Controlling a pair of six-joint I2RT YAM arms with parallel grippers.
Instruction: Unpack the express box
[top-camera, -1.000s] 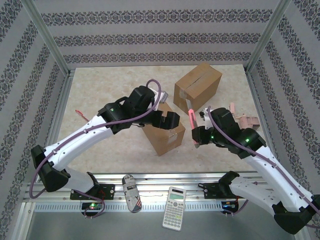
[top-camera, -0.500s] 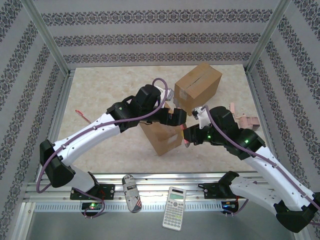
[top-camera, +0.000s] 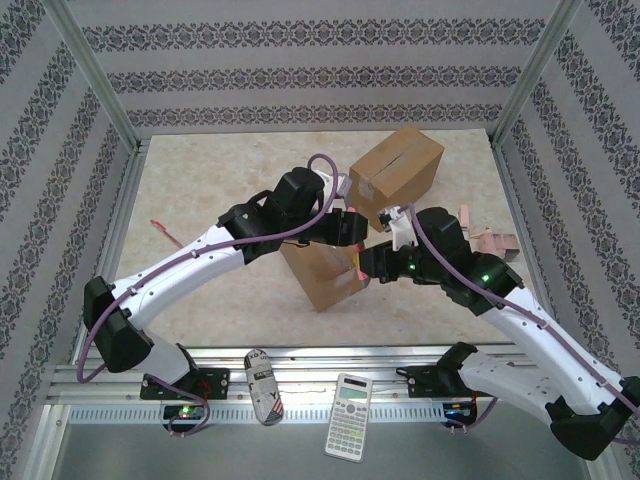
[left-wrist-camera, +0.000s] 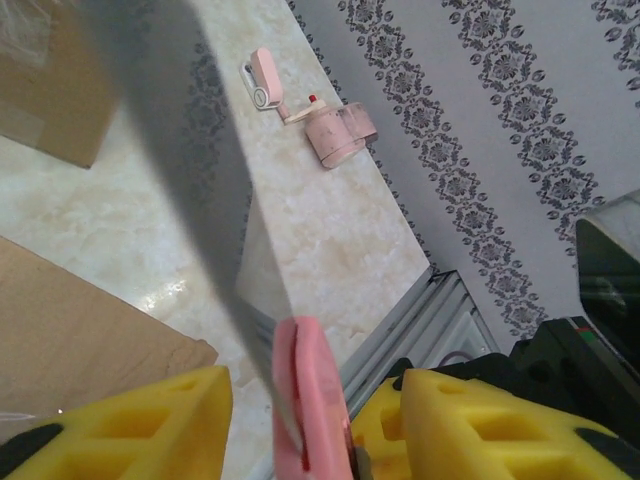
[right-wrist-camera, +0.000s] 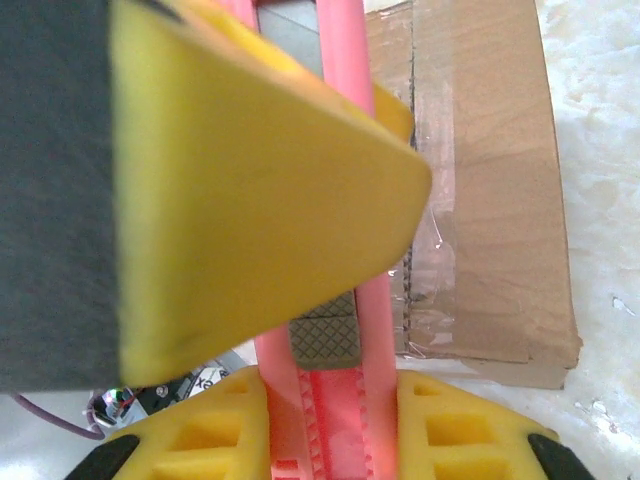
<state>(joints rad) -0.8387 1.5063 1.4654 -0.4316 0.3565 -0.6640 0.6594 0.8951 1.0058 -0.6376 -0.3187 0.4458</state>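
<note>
Step in hand, as judged: readying the cutter to slit the tape. The express box (top-camera: 325, 275) sits at bench centre, beneath both wrists. The right gripper (top-camera: 368, 264) clamps the pink cutter (left-wrist-camera: 310, 390). The left gripper (top-camera: 349, 228) has its pads on either side of the blade end, and whether they grip cannot be told. The next move calls for steadying the cutter, then lowering the blade onto the seam. The blade is blurred, and the arms hide most of the box top.

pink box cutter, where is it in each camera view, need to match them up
Top external: pink box cutter at centre, over the near cardboard box.
Left wrist: bottom centre, blade running up-left.
Right wrist: bottom centre, running to the top edge.
Shared landmark: that cardboard box.
</note>
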